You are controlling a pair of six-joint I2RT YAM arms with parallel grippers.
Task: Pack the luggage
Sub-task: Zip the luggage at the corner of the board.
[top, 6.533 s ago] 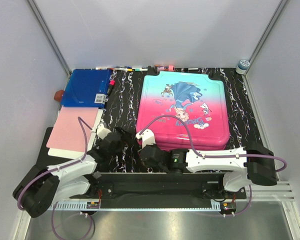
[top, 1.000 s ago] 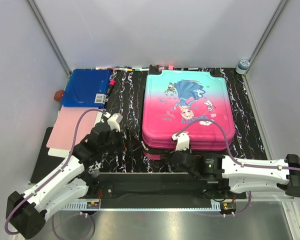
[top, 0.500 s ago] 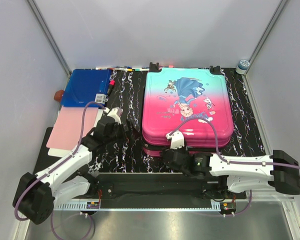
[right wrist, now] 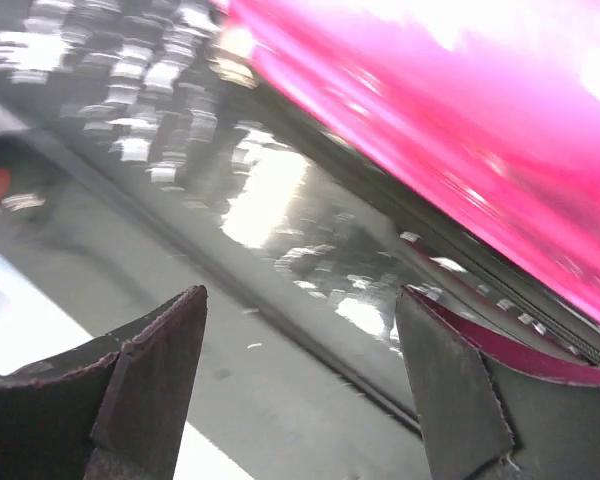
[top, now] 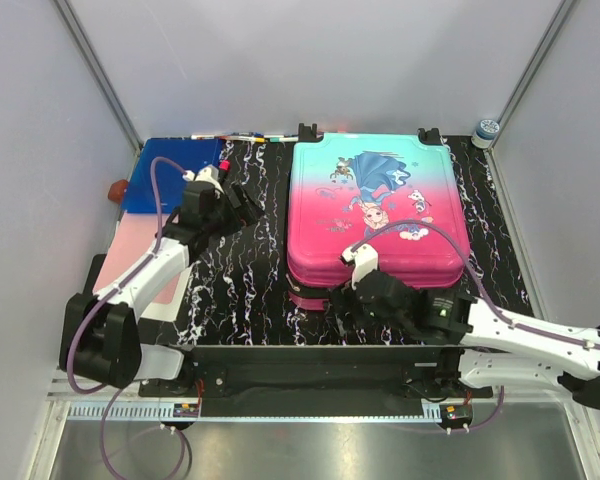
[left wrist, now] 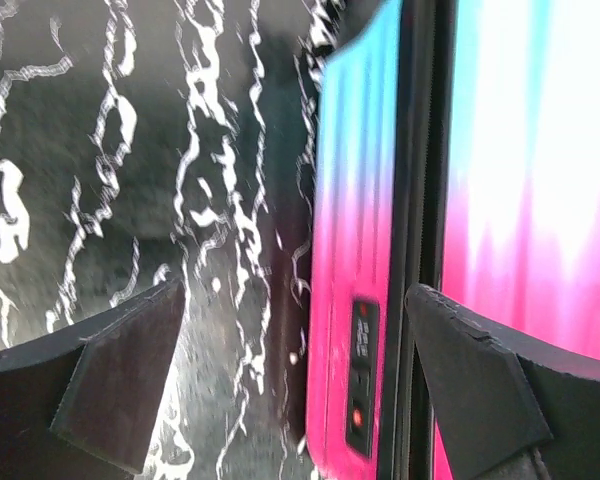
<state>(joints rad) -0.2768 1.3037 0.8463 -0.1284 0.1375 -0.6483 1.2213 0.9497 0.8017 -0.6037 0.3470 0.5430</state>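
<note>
Black marbled table (top: 250, 290) bears the closed luggage (top: 375, 215) lengthwise away from the arms, near edge beside the right gripper (top: 342, 299), left flank facing the left gripper (top: 244, 208), both with fingers apart and empty.

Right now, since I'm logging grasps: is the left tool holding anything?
No, the left tool stands open with nothing gripped; only the luggage side shows beyond it.

The left arm (top: 145, 275) stretches forward from its base, and the left gripper (top: 242, 208) points right with its 2 fingers spread wide and nothing between them. The right arm (top: 525, 325) lies low, stretched leftward. The right gripper (top: 340, 298) also gapes, holding nothing.
</note>
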